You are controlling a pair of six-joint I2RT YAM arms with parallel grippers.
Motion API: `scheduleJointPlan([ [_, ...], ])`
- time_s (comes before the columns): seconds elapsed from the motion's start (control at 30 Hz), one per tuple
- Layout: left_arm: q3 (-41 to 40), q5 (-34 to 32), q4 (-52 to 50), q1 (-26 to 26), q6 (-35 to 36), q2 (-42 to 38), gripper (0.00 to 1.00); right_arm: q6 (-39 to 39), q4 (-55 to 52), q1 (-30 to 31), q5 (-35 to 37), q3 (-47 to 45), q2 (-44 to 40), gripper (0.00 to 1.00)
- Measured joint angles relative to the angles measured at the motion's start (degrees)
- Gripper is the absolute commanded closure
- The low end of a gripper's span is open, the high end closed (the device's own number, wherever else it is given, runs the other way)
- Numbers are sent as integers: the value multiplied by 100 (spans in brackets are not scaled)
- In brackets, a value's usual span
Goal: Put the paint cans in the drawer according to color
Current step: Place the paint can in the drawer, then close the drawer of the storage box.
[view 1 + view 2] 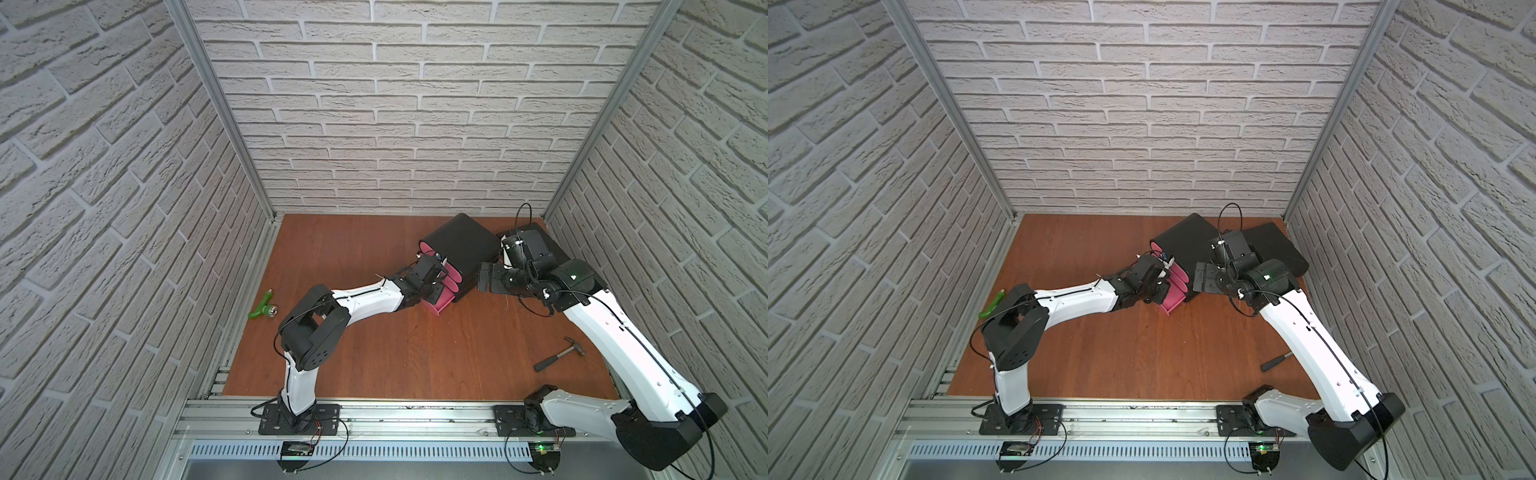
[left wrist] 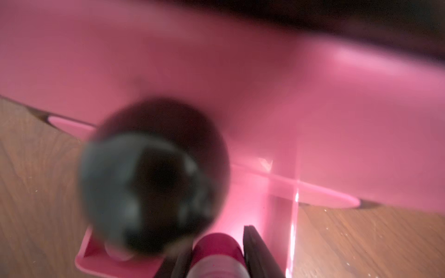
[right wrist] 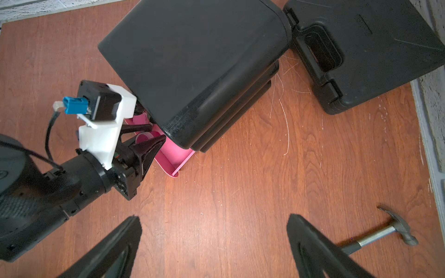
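While both top views hide the grasp behind the left arm's wrist, the left wrist view records it plainly. The left end effector (image 2: pixel 216 243) is part-closed on a pink paint can (image 2: pixel 216 255), with its dark fingers (image 2: pixel 252 243) against either side. The can appears to lie with its long axis along the fingers, the darker lid end leading towards the drawer cabinet (image 1: pixel 461 243). It is held above the lowest pink drawer (image 3: pixel 174 156), which is pulled out. A black knob (image 2: pixel 154 173) shows only as a blur just beside the can.

Only the right wrist view shows the right end effector (image 3: pixel 214 245) spread wide, with bare bench (image 3: pixel 216 192) between its fingers and nothing held.

The cabinet stands skewed at the back of the bench, just right of centre, its pink fronts facing near-left, towards the left arm. A flat black case (image 3: pixel 361 48) lies just beside its rear corner. A hammer (image 3: pixel 385 233) lies near the right edge. A green tool (image 1: pixel 262 307) lies near the left edge, well apart.
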Motion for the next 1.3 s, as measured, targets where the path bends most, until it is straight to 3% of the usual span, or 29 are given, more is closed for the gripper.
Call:
scheduleJointPlan([
  [0.2, -140, -616, -90, -72, -686, -474, 76, 15, 7, 0, 2, -35, -7, 1],
  [0.5, 367, -2168, -1314, -269, -3412, -520, 85, 59, 7, 0, -33, -210, -149, 1],
  [0.8, 772, -2667, -2203, -435, -5670, -90, 85, 55, -4, 0, -107, -367, -629, 1],
  [1.3, 1513, -2712, -2378, -544, -6612, 883, 79, -2, -249, 0, -149, -468, -1097, 1],
])
